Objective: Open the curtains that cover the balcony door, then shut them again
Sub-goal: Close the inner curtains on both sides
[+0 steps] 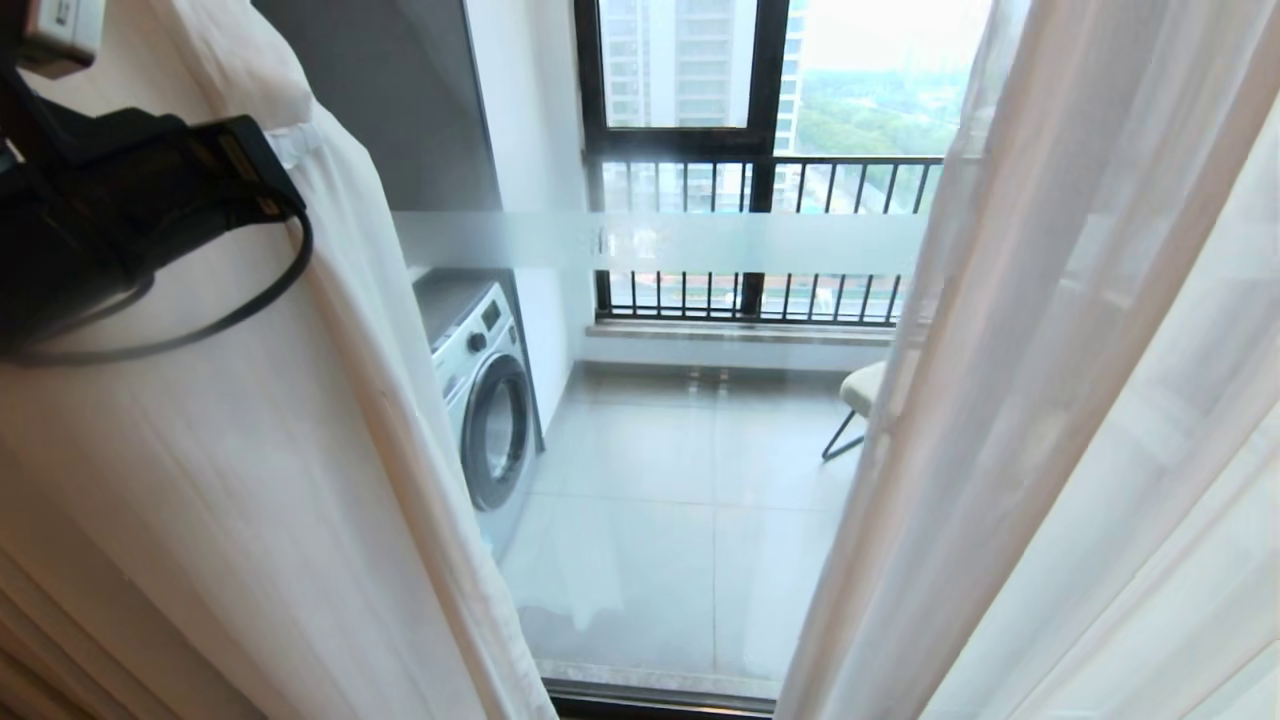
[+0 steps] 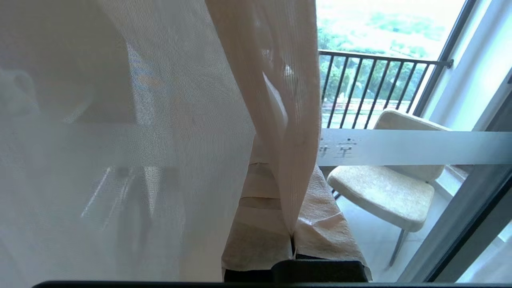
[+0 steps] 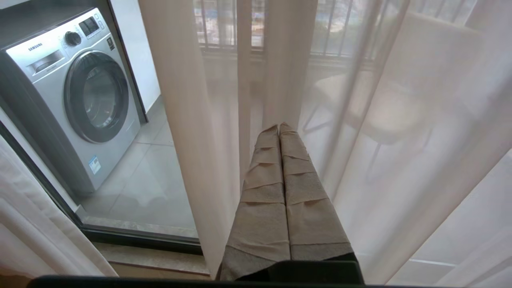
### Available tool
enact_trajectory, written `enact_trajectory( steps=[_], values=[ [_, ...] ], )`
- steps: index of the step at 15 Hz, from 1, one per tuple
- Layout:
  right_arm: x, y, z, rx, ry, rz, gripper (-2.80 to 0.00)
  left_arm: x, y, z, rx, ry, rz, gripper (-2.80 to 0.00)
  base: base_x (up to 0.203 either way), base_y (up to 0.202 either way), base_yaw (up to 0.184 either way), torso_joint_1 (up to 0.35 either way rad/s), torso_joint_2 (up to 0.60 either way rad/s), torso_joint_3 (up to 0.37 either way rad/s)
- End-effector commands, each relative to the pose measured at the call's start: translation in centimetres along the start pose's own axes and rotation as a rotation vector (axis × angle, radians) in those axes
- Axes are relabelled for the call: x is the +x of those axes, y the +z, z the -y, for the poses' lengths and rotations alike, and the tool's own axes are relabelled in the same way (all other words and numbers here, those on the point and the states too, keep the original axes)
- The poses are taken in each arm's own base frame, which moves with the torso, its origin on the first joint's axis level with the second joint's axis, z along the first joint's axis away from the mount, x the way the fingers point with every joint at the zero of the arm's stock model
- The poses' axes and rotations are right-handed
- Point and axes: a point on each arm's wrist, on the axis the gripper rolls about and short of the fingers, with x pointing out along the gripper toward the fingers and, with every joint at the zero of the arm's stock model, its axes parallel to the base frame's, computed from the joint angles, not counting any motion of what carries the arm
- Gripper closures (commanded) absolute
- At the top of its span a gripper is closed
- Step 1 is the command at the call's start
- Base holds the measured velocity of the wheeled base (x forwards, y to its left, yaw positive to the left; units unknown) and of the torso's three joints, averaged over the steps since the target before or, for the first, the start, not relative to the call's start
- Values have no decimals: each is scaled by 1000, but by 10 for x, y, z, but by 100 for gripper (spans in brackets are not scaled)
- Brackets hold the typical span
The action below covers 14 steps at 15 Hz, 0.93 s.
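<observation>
Sheer curtains hang parted here, one panel on the left, another on the right, and a clear gap runs between them down to the sill. Through that gap stands the balcony door, its glass crossed by a frosted white stripe with small characters.

Left pincer, padded tips pressed together, pinching a fold of the thin see-through sheer right at the panel's inner edge. The weave is fine mesh, pleated, falling in soft vertical folds. In the head view the left arm sits high at the left, black housing and a looping cable against the white fabric.

Right pincer, tips closed flat against each other with nothing visibly between them, wrapped in crinkled beige padding, poking among the hanging folds of the right panel.

Beyond the glass: a silver front-loading washing machine on the left, a cream cushioned chair on thin metal legs on the right, smooth grey floor tiles, and a black barred railing.
</observation>
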Motion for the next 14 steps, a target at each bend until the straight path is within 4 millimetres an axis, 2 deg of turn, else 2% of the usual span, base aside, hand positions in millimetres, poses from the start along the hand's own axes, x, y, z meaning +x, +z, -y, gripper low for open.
enact_trajectory(
  steps=[1,14],
  values=[
    [0,0,0,-1,1,0,0,-3,0,3,-3,-13,2,0,0,-179,-1,-2,2,5],
    [0,0,0,-1,1,1,0,-10,-1,16,-12,-60,-4,0,0,-191,3,3,2,2]
  ],
)
